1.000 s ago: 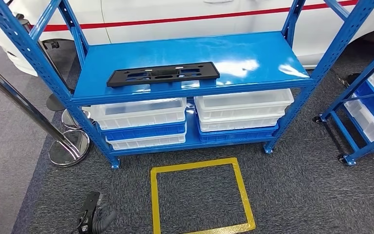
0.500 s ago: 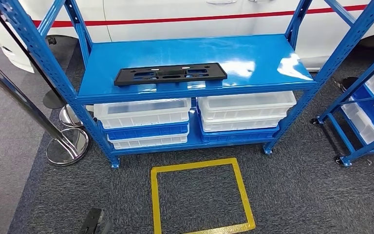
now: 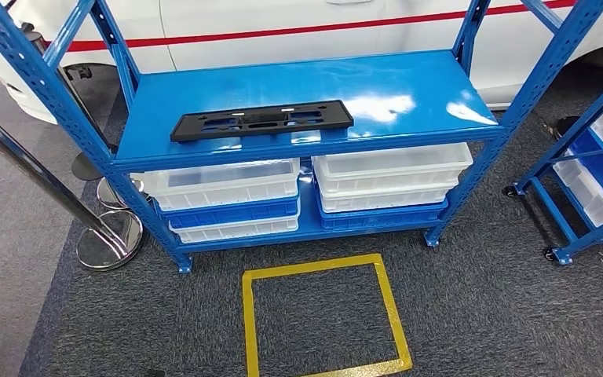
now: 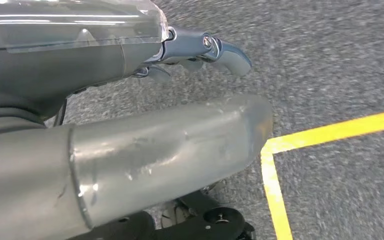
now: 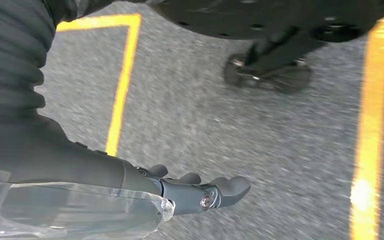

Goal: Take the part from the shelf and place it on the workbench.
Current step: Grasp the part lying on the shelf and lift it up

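- Two hands hang low over grey carpet. In the left wrist view the left hand (image 4: 180, 75) holds nothing, its dark fingers (image 4: 220, 50) stretched out apart from the thick thumb. In the right wrist view the right hand (image 5: 190, 192) is likewise empty, fingers (image 5: 230, 187) loosely extended.
- One black part (image 3: 262, 120) — a long flat plate with cut-outs — lies on the top board of the blue shelf (image 3: 408, 82), toward the front edge, at about 11 o'clock from the picture's centre in the head view.
- No writing or label can be read anywhere; the nearest marking is a red stripe (image 3: 283, 31) along the white car body (image 3: 243, 16) behind the shelf.
- Below the part, at 9 o'clock, stacked white and blue bins (image 3: 228, 196) fill the lower level, with a second stack (image 3: 389, 184) beside them.
- A yellow tape square (image 3: 323, 318) marks the carpet at 6 o'clock; both wrist views catch its lines close up.
- At 9 o'clock stands a chrome post base (image 3: 110, 239); at 3 o'clock, a second blue rack (image 3: 589, 181) on castors.
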Robot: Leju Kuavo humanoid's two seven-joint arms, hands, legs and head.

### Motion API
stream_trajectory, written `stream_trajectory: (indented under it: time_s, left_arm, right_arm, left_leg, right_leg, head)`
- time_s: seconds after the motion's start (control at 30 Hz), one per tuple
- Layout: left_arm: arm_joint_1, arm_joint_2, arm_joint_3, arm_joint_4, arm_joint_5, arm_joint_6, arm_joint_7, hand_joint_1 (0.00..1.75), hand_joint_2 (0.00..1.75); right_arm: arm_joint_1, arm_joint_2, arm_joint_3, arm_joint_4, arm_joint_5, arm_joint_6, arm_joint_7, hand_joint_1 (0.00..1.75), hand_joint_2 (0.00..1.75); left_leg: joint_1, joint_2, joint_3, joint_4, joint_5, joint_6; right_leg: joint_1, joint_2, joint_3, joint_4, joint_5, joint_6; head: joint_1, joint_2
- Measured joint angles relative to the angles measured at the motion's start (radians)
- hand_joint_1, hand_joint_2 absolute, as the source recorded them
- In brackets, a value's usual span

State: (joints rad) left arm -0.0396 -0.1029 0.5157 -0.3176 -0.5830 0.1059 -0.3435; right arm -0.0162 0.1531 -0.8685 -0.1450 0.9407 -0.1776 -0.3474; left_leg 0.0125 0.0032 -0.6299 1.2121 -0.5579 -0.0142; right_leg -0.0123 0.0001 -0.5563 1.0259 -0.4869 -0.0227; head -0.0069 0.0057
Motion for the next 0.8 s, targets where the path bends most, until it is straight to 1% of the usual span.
stream_trajectory:
  time_s: [0.03,0.07,0.1,0.13,0.2,0.27,0.43,0.47,0.5,0.53,0.57,0.6,0.63,0.67,0.7,0.77,0.8]
  left_arm:
    - [0.001,0.000,0.014,0.010,-0.010,0.004,-0.007,0.00,0.00]
    - [0.002,0.000,0.028,0.020,-0.019,0.008,-0.014,0.00,0.00]
    - [0.003,0.000,0.042,0.030,-0.029,0.012,-0.020,0.00,0.00]
    - [0.005,-0.001,0.058,0.039,-0.039,0.017,-0.024,0.00,0.00]
    - [0.011,-0.001,0.086,0.054,-0.055,0.025,-0.027,0.00,0.00]
    - [0.015,-0.001,0.099,0.060,-0.060,0.028,-0.028,0.00,0.00]
    - [0.016,-0.001,0.104,0.061,-0.061,0.029,-0.028,0.00,0.00]
    - [0.016,-0.002,0.108,0.063,-0.062,0.029,-0.028,0.00,0.00]
    - [0.017,-0.002,0.114,0.065,-0.063,0.029,-0.028,0.00,0.00]
    - [0.017,-0.003,0.125,0.069,-0.062,0.027,-0.030,0.00,0.00]
    - [0.015,-0.007,0.142,0.076,-0.061,0.020,-0.034,0.00,0.00]
    - [0.012,-0.012,0.156,0.082,-0.063,0.012,-0.035,0.00,0.00]
    - [0.009,-0.017,0.169,0.087,-0.067,0.004,-0.036,0.00,0.00]
    - [0.005,-0.022,0.175,0.090,-0.073,-0.002,-0.035,0.00,0.00]
    - [0.002,-0.024,0.176,0.092,-0.081,-0.004,-0.032,0.00,0.00]
    - [-0.003,-0.026,0.176,0.093,-0.097,-0.010,-0.033,0.00,0.00]
    - [-0.006,-0.027,0.175,0.093,-0.107,-0.016,-0.034,0.00,0.00]
  right_arm:
    - [-0.008,0.004,-0.016,-0.004,0.021,-0.006,-0.011,0.00,1.75]
    - [-0.017,0.007,-0.032,-0.007,0.043,-0.012,-0.022,0.00,1.75]
    - [-0.026,0.011,-0.047,-0.010,0.066,-0.016,-0.033,0.00,1.75]
    - [-0.036,0.013,-0.062,-0.012,0.092,-0.017,-0.044,0.00,1.75]
    - [-0.053,0.015,-0.088,-0.017,0.134,-0.012,-0.061,0.00,1.75]
    - [-0.061,0.016,-0.099,-0.019,0.150,-0.005,-0.069,0.00,1.75]
    - [-0.064,0.016,-0.102,-0.020,0.151,-0.002,-0.071,0.00,1.75]
    - [-0.067,0.016,-0.107,-0.021,0.152,0.001,-0.072,0.00,1.75]
    - [-0.072,0.016,-0.113,-0.023,0.152,0.005,-0.073,0.00,1.75]
    - [-0.081,0.016,-0.123,-0.026,0.152,0.011,-0.076,0.00,1.31]
    - [-0.095,0.016,-0.136,-0.031,0.150,0.014,-0.078,0.00,1.31]
    - [-0.111,0.016,-0.146,-0.037,0.148,0.007,-0.086,0.00,0.87]
    - [-0.128,0.016,-0.153,-0.042,0.146,-0.008,-0.095,0.00,0.44]
    - [-0.144,0.018,-0.156,-0.046,0.144,-0.029,-0.104,0.00,0.87]
    - [-0.157,0.020,-0.156,-0.049,0.145,-0.051,-0.111,0.00,0.87]
    - [-0.183,0.025,-0.153,-0.053,0.152,-0.071,-0.124,0.00,1.75]
    - [-0.199,0.027,-0.148,-0.056,0.162,-0.076,-0.143,0.00,1.75]
  left_leg:
    - [0.000,0.000,0.030,-0.071,0.035,0.002]
    - [-0.001,0.000,0.057,-0.132,0.058,0.005]
    - [-0.003,-0.001,0.074,-0.172,0.070,0.010]
    - [-0.006,-0.001,0.080,-0.189,0.071,0.014]
    - [-0.010,-0.001,0.081,-0.191,0.072,0.024]
    - [-0.010,-0.001,0.081,-0.194,0.074,0.030]
    - [-0.008,-0.001,0.082,-0.197,0.076,0.033]
    - [-0.006,0.000,0.084,-0.201,0.079,0.037]
    - [-0.004,0.001,0.084,-0.204,0.081,0.042]
    - [-0.004,0.002,0.084,-0.206,0.084,0.049]
    - [-0.005,0.003,0.084,-0.205,0.084,0.053]
    - [-0.008,0.003,0.083,-0.201,0.082,0.053]
    - [-0.010,0.003,0.081,-0.197,0.079,0.050]
    - [-0.012,0.003,0.080,-0.193,0.077,0.044]
    - [-0.013,0.004,0.078,-0.192,0.077,0.038]
    - [-0.011,0.004,0.077,-0.191,0.076,0.027]
    - [-0.009,0.004,0.072,-0.180,0.068,0.022]
  right_leg:
    - [0.000,0.001,0.001,0.001,-0.001,0.002]
    - [0.002,0.001,0.001,0.004,-0.003,0.006]
    - [0.003,0.002,0.000,0.005,-0.004,0.011]
    - [0.003,0.003,-0.001,0.006,-0.004,0.016]
    - [0.002,0.004,-0.002,0.003,-0.001,0.027]
    - [0.001,0.005,-0.001,0.001,0.000,0.032]
    - [0.003,0.005,-0.001,0.001,0.000,0.034]
    - [0.002,0.004,-0.002,0.007,-0.005,0.036]
    - [0.002,0.004,-0.009,0.024,-0.018,0.038]
    - [0.000,0.003,-0.041,0.092,-0.054,0.041]
    - [-0.001,0.003,-0.050,0.111,-0.054,0.042]
    - [0.001,0.002,-0.051,0.109,-0.051,0.040]
    - [0.003,0.001,-0.046,0.094,-0.037,0.037]
    - [0.005,0.001,-0.017,0.029,-0.001,0.032]
    - [0.008,0.002,-0.012,0.012,-0.001,0.027]
    - [0.006,0.003,-0.013,0.007,0.005,0.017]
    - [0.005,0.003,-0.012,0.003,0.008,0.011]
  head:
    - [0.000,0.000]
    - [0.000,0.000]
    - [0.000,0.000]
    - [0.000,0.000]
    - [0.000,0.000]
    - [0.000,0.000]
    - [0.000,0.000]
    - [0.001,0.000]
    - [0.001,0.000]
    - [0.001,0.000]
    - [0.001,0.000]
    - [0.001,0.000]
    - [0.001,0.000]
    - [0.000,0.000]
    - [0.000,0.000]
    - [0.000,0.000]
    - [0.000,0.000]
